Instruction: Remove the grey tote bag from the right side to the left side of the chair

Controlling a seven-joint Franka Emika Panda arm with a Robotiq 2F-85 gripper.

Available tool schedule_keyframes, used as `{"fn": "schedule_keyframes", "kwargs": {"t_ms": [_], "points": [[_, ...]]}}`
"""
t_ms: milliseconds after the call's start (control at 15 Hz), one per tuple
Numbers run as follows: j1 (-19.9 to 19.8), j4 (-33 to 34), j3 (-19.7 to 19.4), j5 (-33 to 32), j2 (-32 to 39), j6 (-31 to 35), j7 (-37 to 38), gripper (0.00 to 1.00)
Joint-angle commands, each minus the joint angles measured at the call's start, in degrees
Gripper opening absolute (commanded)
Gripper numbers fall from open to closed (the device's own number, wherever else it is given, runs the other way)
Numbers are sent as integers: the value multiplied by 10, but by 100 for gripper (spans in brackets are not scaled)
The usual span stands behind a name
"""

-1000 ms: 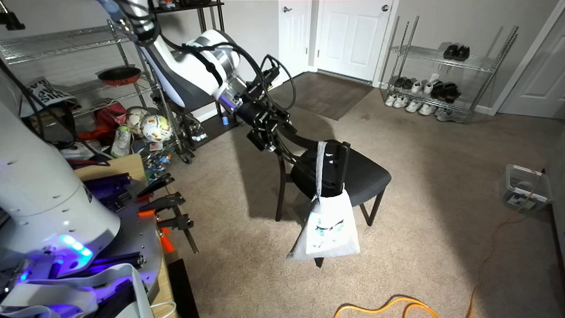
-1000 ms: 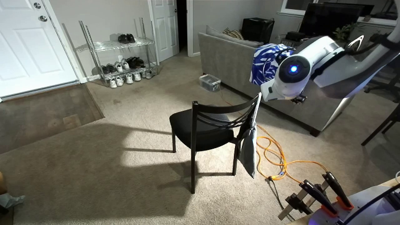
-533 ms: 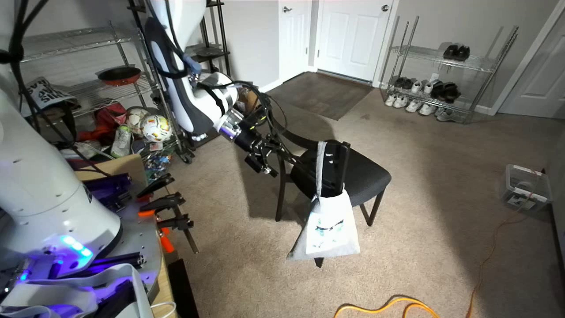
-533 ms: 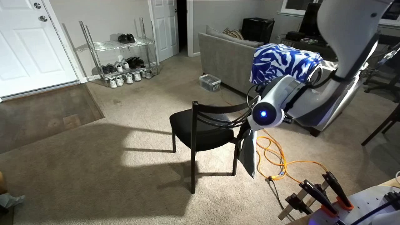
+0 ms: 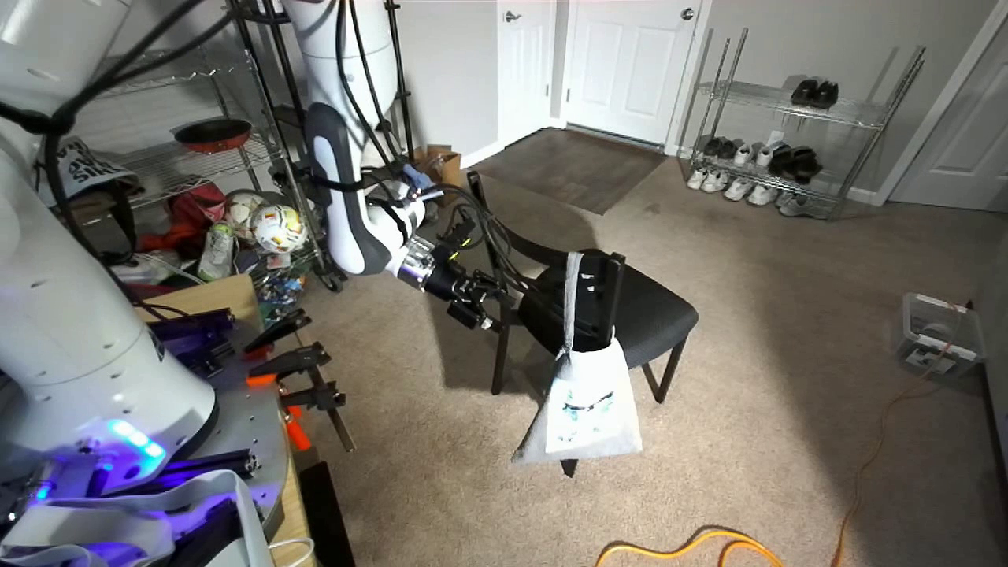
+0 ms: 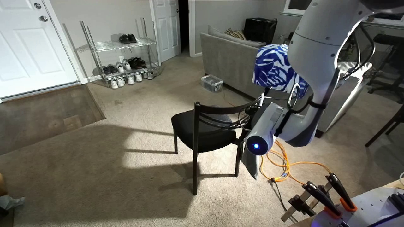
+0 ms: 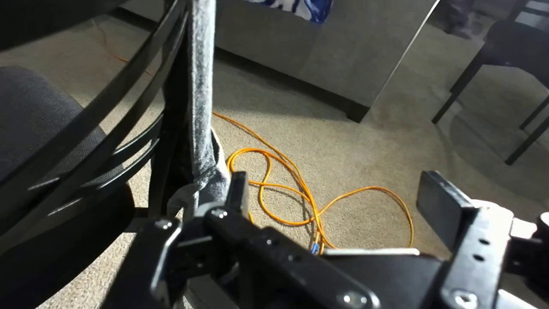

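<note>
Beige carpet (image 5: 425,488) spread across a room with pale grey walls (image 5: 449,71). Over it the grey tote bag (image 5: 584,413) hung by a long strap (image 5: 572,299) from one back post of the black chair (image 5: 650,315). Its pale, floppy cloth widened toward the hem, below which the tip of a chair leg showed. The front bore a whiter panel with a dark curved line and small blue-green marks.

In the wrist view the jaws stood wide apart, the strap outside the gap between them. In an exterior view the white arm (image 6: 315,50) hid part of the bag.

An orange cord (image 7: 317,214) lay looped on the carpet near the chair. Farther off, a clear bin (image 6: 212,84) sat just beside a grey sofa (image 6: 224,60) draped with blue-and-white cloth (image 6: 271,67). A wire rack (image 5: 764,96) held shoes (image 5: 815,93) near a white door (image 5: 626,75). The tabletop (image 5: 213,298), partly pale wood, carried the robot's base (image 5: 110,370) and black clamps (image 5: 287,362); behind it, wire shelving (image 5: 189,167) held a red pan (image 5: 213,138).
</note>
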Motion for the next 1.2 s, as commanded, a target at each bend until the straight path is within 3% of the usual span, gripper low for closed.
{"fn": "schedule_keyframes", "kwargs": {"t_ms": [0,533,1133], "points": [[20,13,-3,-52,34,-53,-2,100],[59,13,-7,-118,71,-225,13,100],[48,19,5,-104,75,-226,-3,100]]}}
